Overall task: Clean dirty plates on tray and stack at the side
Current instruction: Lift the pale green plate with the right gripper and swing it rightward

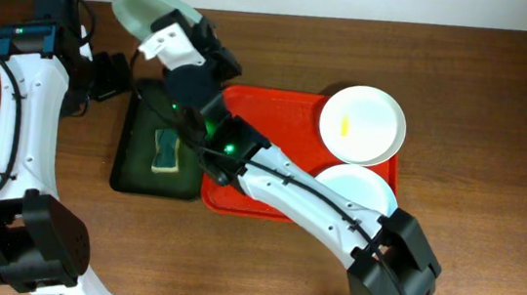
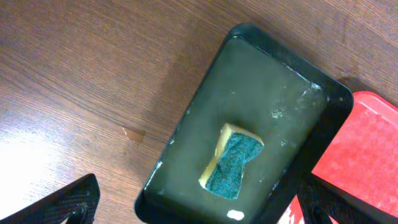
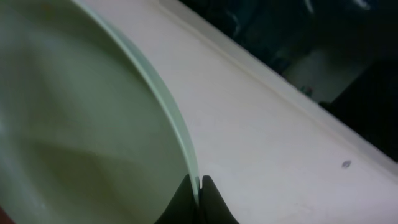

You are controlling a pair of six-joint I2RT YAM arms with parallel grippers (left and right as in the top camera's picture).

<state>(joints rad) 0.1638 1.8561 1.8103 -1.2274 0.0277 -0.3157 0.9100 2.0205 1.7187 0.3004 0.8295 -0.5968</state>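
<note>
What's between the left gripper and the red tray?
Between the left gripper and the red tray lies the dark green tray, holding a sponge; the overhead view shows it.

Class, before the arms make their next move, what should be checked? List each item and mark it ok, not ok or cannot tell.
1. Right gripper shut on the rim of the mint green plate: ok.
2. Left gripper open and empty: ok.
3. Sponge lying free in the dark green tray: ok.
4. Held plate's face free of smears: cannot tell.
5. White plate on the red tray clean: not ok, yellow smear at centre.
</note>
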